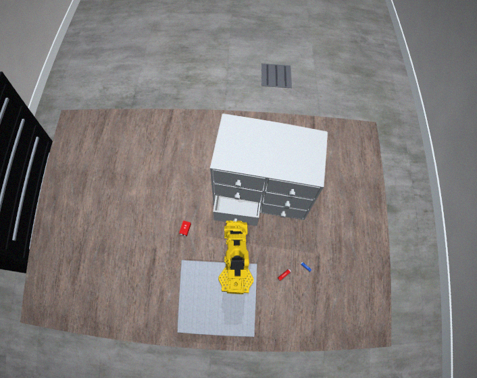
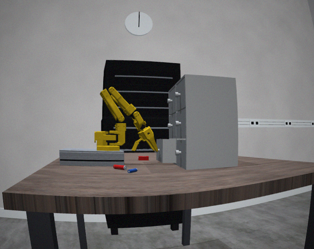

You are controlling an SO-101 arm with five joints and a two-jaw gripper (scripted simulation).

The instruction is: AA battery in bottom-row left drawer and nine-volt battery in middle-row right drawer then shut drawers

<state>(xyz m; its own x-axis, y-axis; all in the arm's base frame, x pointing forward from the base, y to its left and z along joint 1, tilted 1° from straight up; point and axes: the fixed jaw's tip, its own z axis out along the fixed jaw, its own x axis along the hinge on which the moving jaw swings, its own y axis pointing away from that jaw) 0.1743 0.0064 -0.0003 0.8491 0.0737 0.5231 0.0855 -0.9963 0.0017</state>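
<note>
The grey chest (image 1: 269, 163) stands on the table with six drawers. Its bottom left drawer (image 1: 236, 208) is pulled partly out and looks empty; it also shows in the side view (image 2: 166, 154). My gripper (image 1: 235, 223) is right at that drawer's front and is wide open, with just one finger at its small white knob (image 2: 157, 149). The red nine-volt battery (image 1: 184, 228) (image 2: 143, 158) lies on the table left of the arm. A red cylinder battery (image 1: 284, 275) (image 2: 119, 167) and a smaller blue one (image 1: 306, 266) lie to the right of my base. I cannot tell which one is the AA.
My base sits on a grey plate (image 1: 217, 297). The other five drawers are shut. A black cabinet (image 1: 7, 171) stands off the table's left side.
</note>
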